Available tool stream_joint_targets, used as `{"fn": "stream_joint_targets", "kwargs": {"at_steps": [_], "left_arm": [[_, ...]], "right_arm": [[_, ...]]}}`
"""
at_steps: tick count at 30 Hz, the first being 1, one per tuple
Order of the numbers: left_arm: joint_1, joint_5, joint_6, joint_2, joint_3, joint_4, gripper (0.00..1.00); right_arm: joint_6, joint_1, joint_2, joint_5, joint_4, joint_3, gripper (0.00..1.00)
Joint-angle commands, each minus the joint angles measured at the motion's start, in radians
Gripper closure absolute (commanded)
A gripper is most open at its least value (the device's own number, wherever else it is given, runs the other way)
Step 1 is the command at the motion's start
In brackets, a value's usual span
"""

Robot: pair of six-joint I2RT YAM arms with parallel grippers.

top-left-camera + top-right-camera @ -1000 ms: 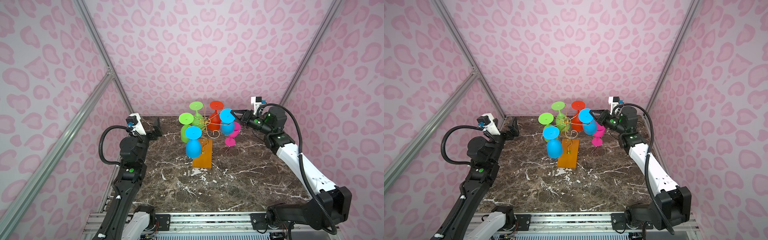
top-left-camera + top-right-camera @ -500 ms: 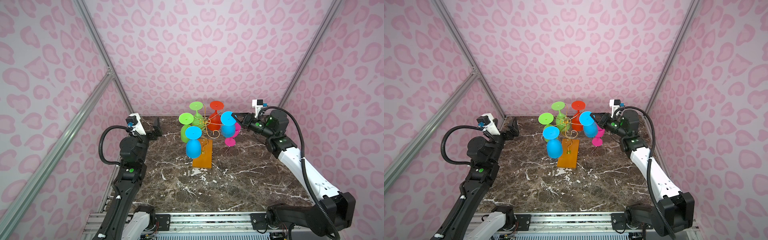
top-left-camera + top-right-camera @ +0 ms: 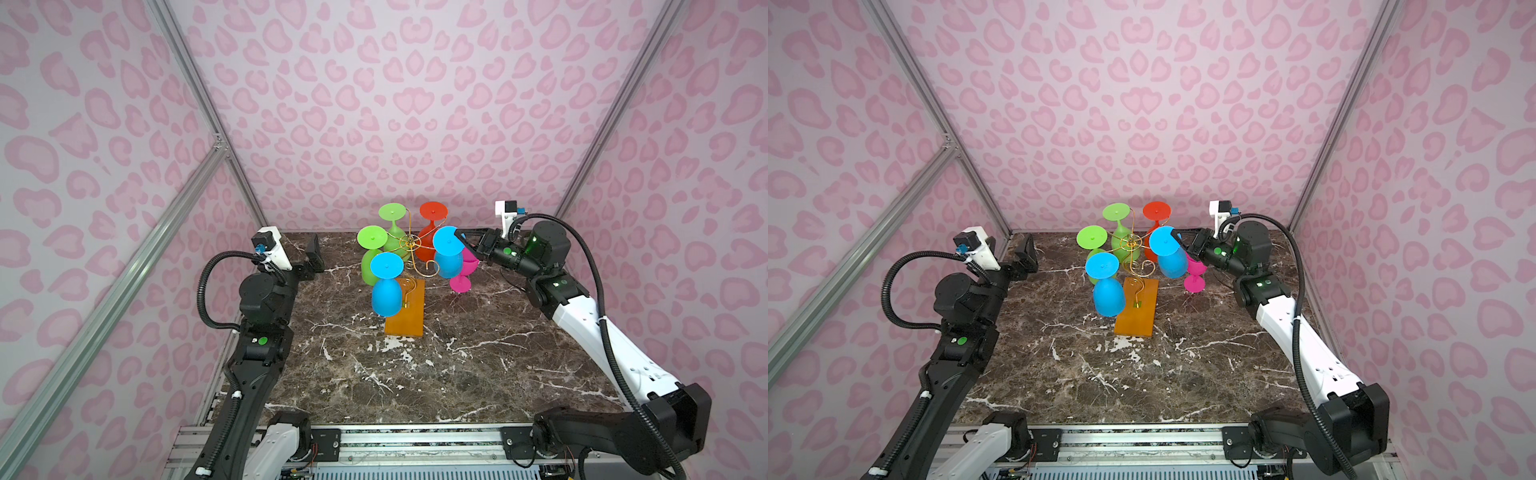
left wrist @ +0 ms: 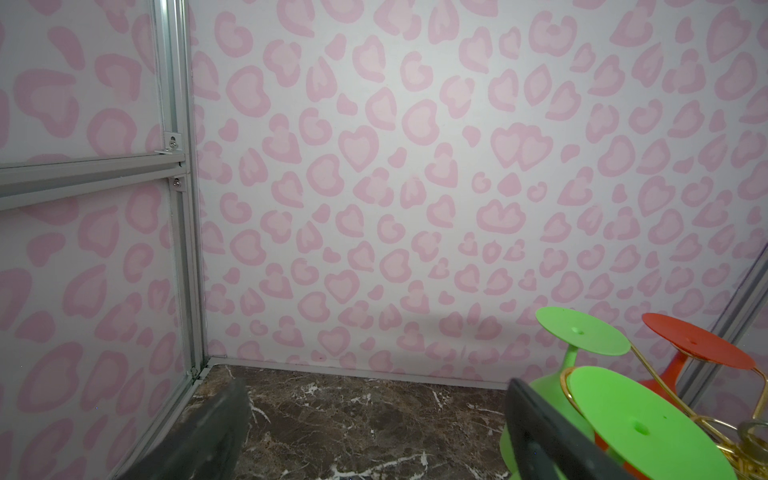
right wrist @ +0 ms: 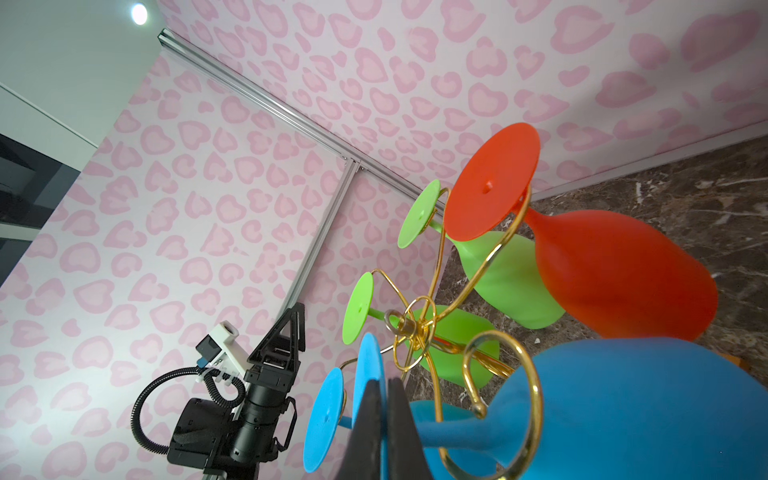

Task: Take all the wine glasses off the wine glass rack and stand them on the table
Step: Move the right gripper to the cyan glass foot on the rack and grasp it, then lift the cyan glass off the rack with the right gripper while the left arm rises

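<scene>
The wine glass rack (image 3: 405,309) (image 3: 1136,309) is gold wire on an orange wooden base, mid-table. A blue wine glass (image 3: 448,259) (image 3: 1173,262) (image 5: 623,407) hangs foot-up at its right side. My right gripper (image 3: 459,235) (image 3: 1175,235) (image 5: 384,399) is shut on the rim of that glass's round foot. In the right wrist view a gold curl crosses the glass's stem; whether the stem lies inside it I cannot tell. My left gripper (image 3: 313,257) (image 3: 1025,257) (image 4: 374,436) stands open and empty at the back left, apart from the rack.
Hanging on the rack are another blue glass (image 3: 386,291) at the front, two green glasses (image 3: 372,253) (image 3: 392,224) and a red one (image 3: 432,232). A magenta glass (image 3: 463,274) stands upright on the marble just right of the rack. Pink walls enclose three sides.
My right gripper has moved a little with the blue glass's foot pinched in it, and the right wrist has shifted slightly. The left arm has not moved.
</scene>
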Motion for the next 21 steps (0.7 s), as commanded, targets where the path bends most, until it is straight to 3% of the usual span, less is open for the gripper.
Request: {"fn": "stream_joint_targets", "kwargs": {"at_steps": [1,21], "left_arm": [[0.001,-0.006,0.002,-0.006,-0.005,0.014,0.03],[0.003,-0.011,0.006,-0.009,-0.003,0.012,0.03]], "right_arm": [[0.002,0.008,0.014,0.006,0.044,0.007,1.00],[0.020,0.004,0.100,0.052,0.120,0.073,1.00]]}}
